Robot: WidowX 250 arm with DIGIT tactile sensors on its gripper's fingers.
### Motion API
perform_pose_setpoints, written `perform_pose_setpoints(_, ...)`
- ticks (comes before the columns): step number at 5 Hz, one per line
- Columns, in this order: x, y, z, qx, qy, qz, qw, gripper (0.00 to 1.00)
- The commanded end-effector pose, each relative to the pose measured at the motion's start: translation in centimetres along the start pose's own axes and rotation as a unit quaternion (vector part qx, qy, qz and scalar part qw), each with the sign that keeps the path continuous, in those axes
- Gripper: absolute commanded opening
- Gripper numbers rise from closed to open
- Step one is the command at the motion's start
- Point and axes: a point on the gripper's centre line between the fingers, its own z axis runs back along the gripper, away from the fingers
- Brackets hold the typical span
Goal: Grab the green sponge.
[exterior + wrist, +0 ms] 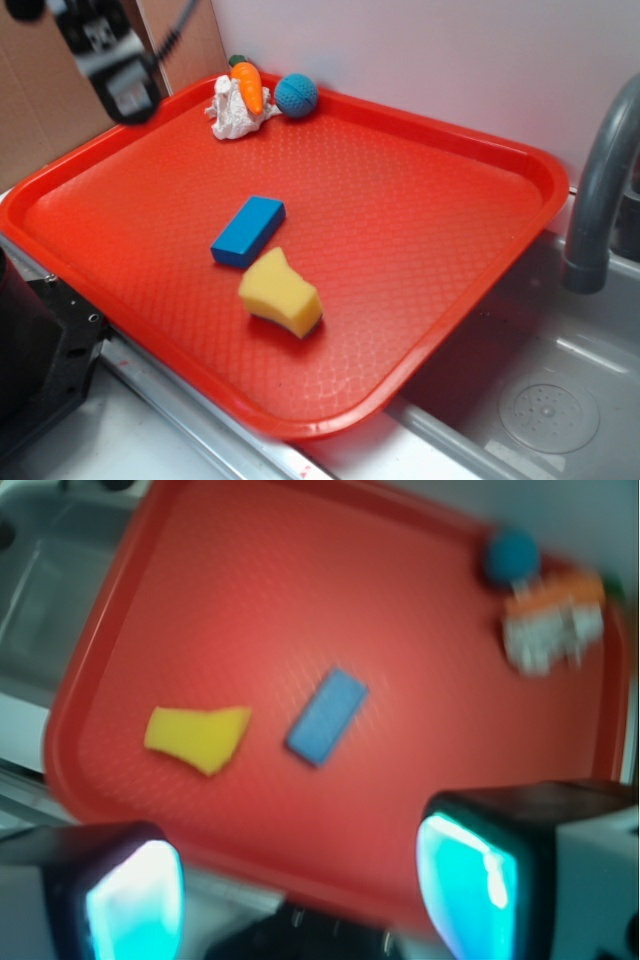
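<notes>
The green sponge is really a yellow foam block with a pinched waist; it lies on the red tray near the front edge, and the wrist view shows the sponge at the tray's left. My gripper hangs blurred high over the tray's far left corner, well away from the sponge. In the wrist view the gripper is open, its cyan pads wide apart with nothing between them.
A flat blue block lies just behind the sponge. A carrot toy on a white crumpled cloth and a blue ball sit at the tray's far edge. A grey faucet and a sink lie to the right.
</notes>
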Motion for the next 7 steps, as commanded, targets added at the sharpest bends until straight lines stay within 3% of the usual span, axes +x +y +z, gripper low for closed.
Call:
perform_pose_setpoints(1,0.4,-0.1,0.4,0.002,-0.015,-0.005,1.0,1.0)
perform_pose_setpoints(2,0.4,-0.1,0.4,0.002,-0.015,-0.005,1.0,1.0)
perform_pose_setpoints(3,0.9,0.5,-3.1,-0.037,-0.096,-0.121,0.987,1.0)
perform_pose_setpoints(4,1.2,-0.6,-5.8,-0.077,-0.08,-0.238,0.965,1.0)
perform_pose_setpoints(5,1.1,-1.7,-7.7,-0.087,-0.039,-0.361,0.928,1.0)
perform_pose_setpoints(6,1.4,-2.5,-9.2,-0.091,-0.01,-0.478,0.874,1.0)
perform_pose_setpoints(7,1.4,-3.7,-11.9,-0.092,0.016,-0.531,0.842,1.0)
